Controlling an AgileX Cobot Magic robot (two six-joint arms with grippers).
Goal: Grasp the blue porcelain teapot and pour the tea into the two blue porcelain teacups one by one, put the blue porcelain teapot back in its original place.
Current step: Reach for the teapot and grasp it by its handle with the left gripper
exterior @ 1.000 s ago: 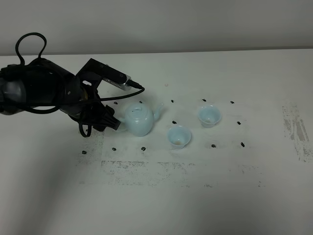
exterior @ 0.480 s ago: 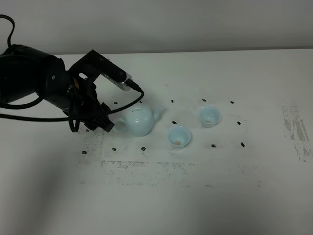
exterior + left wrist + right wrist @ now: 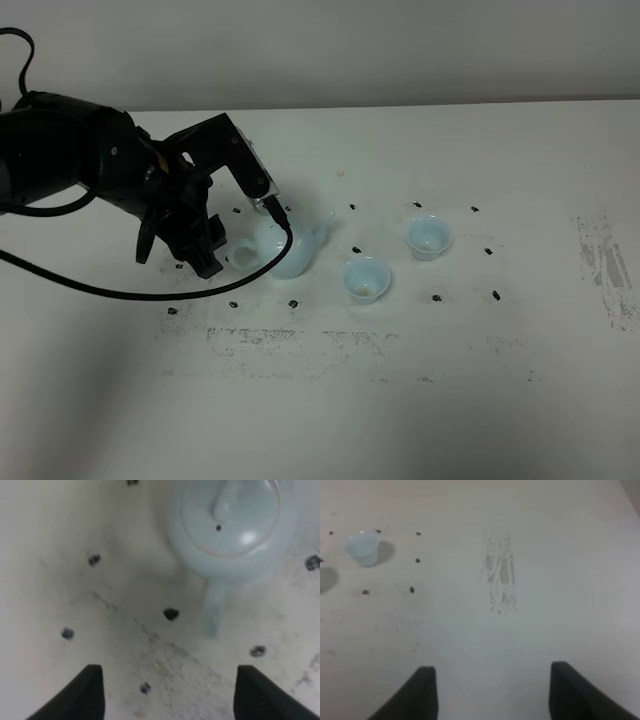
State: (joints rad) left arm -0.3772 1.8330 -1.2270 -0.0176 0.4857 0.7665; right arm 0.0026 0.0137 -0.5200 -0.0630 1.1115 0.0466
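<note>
Exterior high shows tan traces inside near teacup (image 3: 365, 279).

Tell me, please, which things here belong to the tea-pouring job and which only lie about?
For the job:
blue porcelain teapot
near teacup
far teacup
left gripper, open near the teapot's handle

Lying about:
black marks on the table
grey scuffed patch
</note>
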